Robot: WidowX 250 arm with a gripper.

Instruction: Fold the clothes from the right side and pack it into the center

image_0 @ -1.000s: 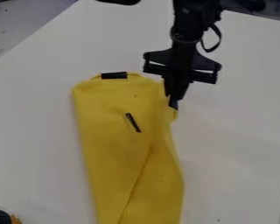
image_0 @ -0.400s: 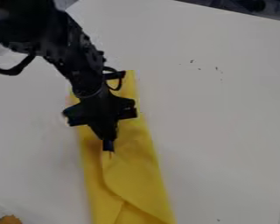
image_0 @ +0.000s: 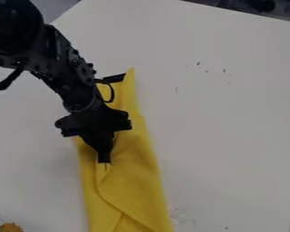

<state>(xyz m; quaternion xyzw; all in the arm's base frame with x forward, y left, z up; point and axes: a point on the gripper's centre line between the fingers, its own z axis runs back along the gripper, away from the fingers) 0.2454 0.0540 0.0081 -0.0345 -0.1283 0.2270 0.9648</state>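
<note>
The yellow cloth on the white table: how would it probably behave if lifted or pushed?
The yellow cloth looks floppy, since its layers crease and overlap, so it would likely sag when lifted. It seems thin and probably light. Pushed across the smooth white table, it might bunch up rather than roll.

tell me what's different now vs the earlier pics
The gripper has moved left and down the view from the cloth's upper right edge, carrying that edge over, so the yellow cloth is now folded narrower. It still seems to pinch the cloth, with no release visible. The white table and the orange item at lower left stayed put.
</note>
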